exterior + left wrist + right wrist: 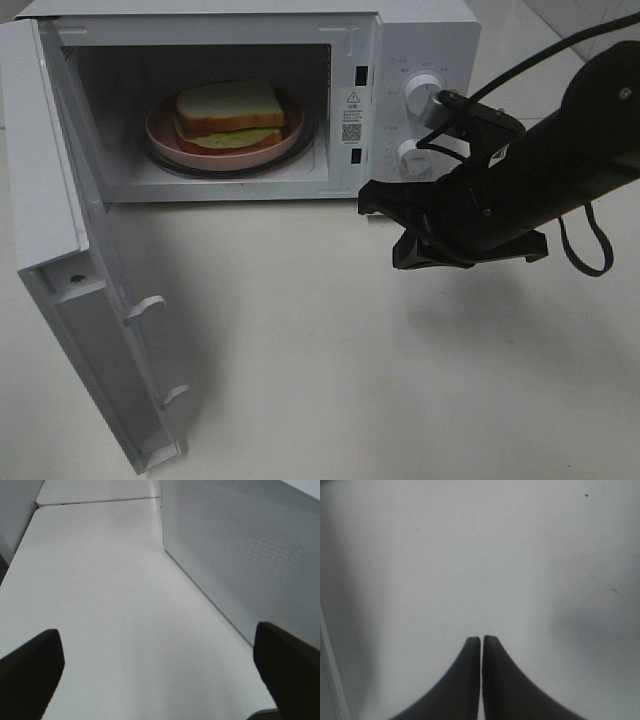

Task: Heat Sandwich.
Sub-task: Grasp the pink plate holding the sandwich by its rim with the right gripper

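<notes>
The sandwich (230, 115), white bread with a brown crust and pale green filling, lies on a round pink plate (165, 135) inside the open microwave (350, 30). My right gripper (395, 225) hangs above the table in front of the microwave's control panel, outside the cavity. In the right wrist view this gripper (481, 642) is shut with nothing between its fingers, over bare white table. My left gripper (160, 680) is open wide and empty. It hovers low over the table beside a white perforated panel (250, 555) of the microwave. The left arm does not show in the exterior view.
The microwave door (60, 250) stands swung wide open at the left, reaching toward the table's front edge. Two white knobs (420, 95) sit on the control panel behind the right arm. White tabletop (300, 370) lies in front of the microwave.
</notes>
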